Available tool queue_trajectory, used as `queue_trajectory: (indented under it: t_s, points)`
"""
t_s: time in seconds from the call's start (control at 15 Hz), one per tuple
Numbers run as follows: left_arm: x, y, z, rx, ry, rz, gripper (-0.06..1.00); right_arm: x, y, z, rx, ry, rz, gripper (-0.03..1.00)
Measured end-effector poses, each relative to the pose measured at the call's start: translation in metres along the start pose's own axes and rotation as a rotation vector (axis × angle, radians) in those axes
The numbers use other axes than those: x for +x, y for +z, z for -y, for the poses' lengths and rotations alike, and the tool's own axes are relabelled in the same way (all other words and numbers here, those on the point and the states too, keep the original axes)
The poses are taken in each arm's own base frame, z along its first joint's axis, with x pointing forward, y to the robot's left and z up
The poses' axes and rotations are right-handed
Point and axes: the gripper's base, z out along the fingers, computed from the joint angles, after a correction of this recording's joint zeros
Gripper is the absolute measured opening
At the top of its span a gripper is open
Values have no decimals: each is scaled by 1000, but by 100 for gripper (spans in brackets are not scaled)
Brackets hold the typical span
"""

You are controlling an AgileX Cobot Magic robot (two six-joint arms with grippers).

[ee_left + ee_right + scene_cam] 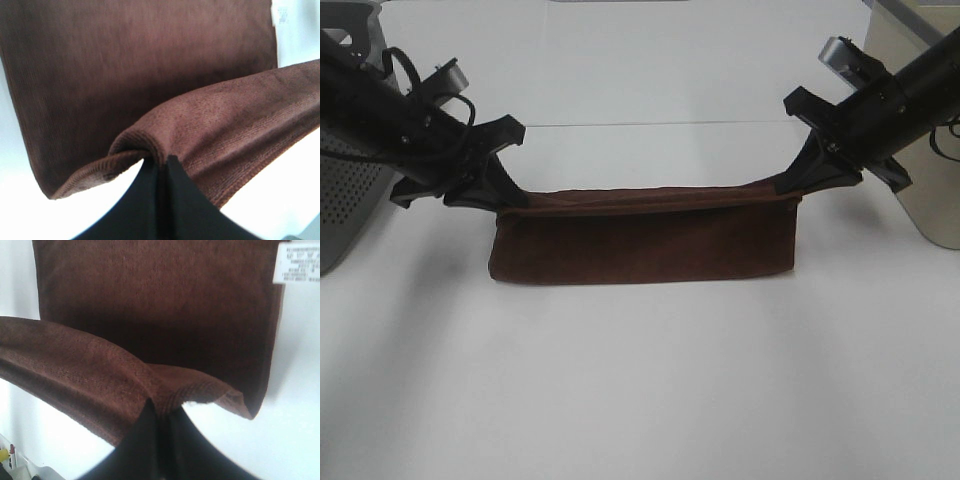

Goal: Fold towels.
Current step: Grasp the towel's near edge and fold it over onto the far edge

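Observation:
The dark reddish-brown towel lies in the middle of the white table, its far edge lifted and stretched between my two grippers. My left gripper is shut on the towel's far left corner. My right gripper is shut on the far right corner. The lifted edge hangs over the part still lying flat. A small white tag shows at the towel's edge, also in the left wrist view.
A grey perforated housing stands at the left edge and a beige box at the right edge. The white table has bare surface in front of the towel and behind it.

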Motion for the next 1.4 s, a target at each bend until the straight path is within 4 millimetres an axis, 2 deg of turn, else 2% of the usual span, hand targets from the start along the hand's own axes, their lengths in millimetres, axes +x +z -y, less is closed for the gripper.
queue_trajectory:
  t_s: [0.27,0.47,0.6,0.8,1.2,1.4]
  points:
    - [-30,17,-5,-26,33,23,1,-37,10,7,-8,-14,25,0]
    - [-48,33,-13,-44,47,59,1,-52,29,21,4,-2,32,0]
    - [-54,44,-21,-65,38,88,1,-59,38,28,6,16,64,0]
    - [-55,57,-28,-93,30,114,1,-64,48,35,17,40,106,0]
    - [-63,60,-33,-140,28,212,1,-67,73,47,-12,92,127,0]
    - [-58,73,-43,-154,14,186,8,-68,77,51,-8,105,143,0]
